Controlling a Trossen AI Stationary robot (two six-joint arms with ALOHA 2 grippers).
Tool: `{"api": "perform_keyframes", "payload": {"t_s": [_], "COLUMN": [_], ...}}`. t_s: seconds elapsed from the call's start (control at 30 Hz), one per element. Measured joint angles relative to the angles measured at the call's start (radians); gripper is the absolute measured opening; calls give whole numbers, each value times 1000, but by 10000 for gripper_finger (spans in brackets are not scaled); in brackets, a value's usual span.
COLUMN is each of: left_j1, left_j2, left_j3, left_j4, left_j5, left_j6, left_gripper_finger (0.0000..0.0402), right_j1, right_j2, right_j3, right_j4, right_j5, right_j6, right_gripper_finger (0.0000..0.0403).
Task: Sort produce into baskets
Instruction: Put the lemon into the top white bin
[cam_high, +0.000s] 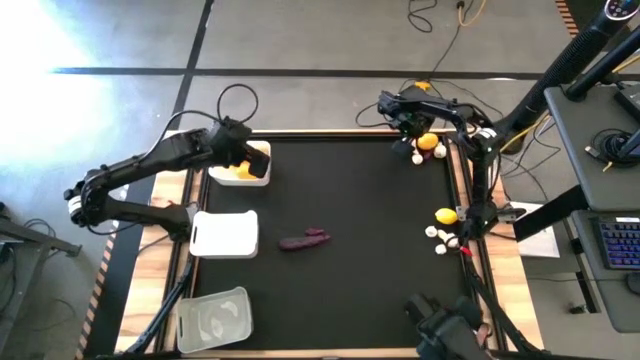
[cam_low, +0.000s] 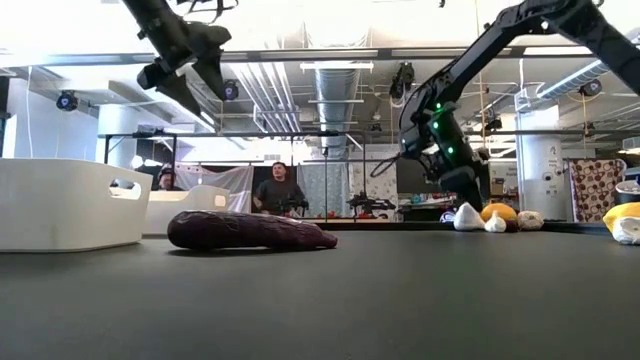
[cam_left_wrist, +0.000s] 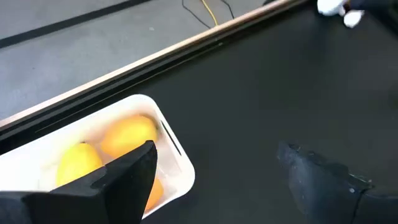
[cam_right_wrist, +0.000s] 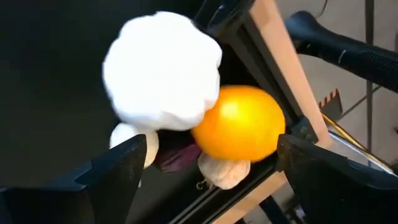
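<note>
High view, left gripper (cam_high: 243, 158) open over fruit basket (cam_high: 262, 178), right gripper (cam_high: 412, 130) open above produce pile (cam_high: 428, 146)

A black table mat (cam_high: 360, 220) lies inside a light wooden table border (cam_high: 463, 190). Beyond the mat's far side, a yellow cable (cam_high: 452, 40) trails over the grey floor (cam_high: 300, 40); a keyboard (cam_high: 622, 243) sits off the mat's right side.

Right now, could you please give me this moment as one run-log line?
left gripper: open above lemon basket | right gripper: open over orange fruit, garlic | purple piece: unsorted mid-table
</note>
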Motion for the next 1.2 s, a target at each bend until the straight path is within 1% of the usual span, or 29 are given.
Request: {"api": "perform_keyframes", "payload": {"t_s": [0.07, 0.2, 0.47, 0.63, 0.77, 0.9, 1.2], "left_j1": [-12, -25, -36, -40, -55, -80, -151], "left_j2": [-3, 0, 2, 14, 26, 35, 37], "left_j3": [0, 0, -2, -2, -2, -2, -2], "left_j4": [-1, -9, -11, -2, 1, 0, -2], "left_j5": [-18, -23, -25, -31, -31, -31, -50], "left_j6": [-18, -54, -88, -104, -107, -107, -119], "left_gripper_finger": [315, 315, 315, 315, 315, 315, 315], "right_j1": [-14, -38, -69, -119, -140, -179, -181], "right_j2": [16, 26, -42, -41, -41, -39, -37], "right_j3": [0, -1, -1, 6, 5, 5, 25], "right_j4": [-1, -8, 18, 23, 34, 45, 70], "right_j5": [0, 1, 2, -20, -75, -80, -53], "right_j6": [-12, 2, 76, 182, 301, 424, 564], "right_gripper_finger": [352, 352, 352, 352, 351, 341, 310]}}
